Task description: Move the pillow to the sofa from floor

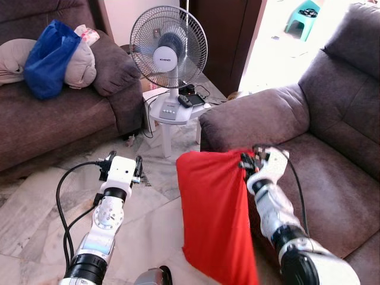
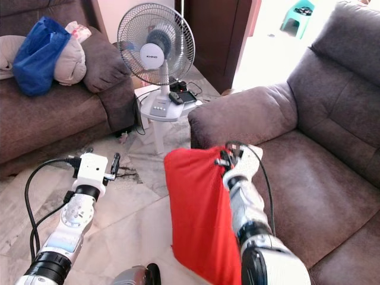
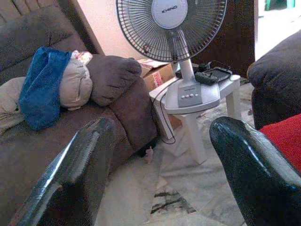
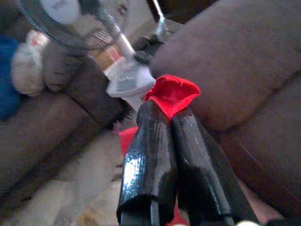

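On the far left, a blue bag (image 1: 48, 57) is seen lying on a brown couch (image 1: 53, 127), well beyond the left gripper (image 1: 122, 164), whose fingers (image 3: 77, 174) are spread with nothing between them. Ahead and between the two grippers, a white fan (image 1: 168, 47) is seen, its hub marked "KHIND". The red pillow (image 1: 217, 214) is held up off the floor, one corner pinched between the closed fingers of the right gripper (image 1: 252, 159), just beside the front edge of the sofa (image 1: 332, 172)
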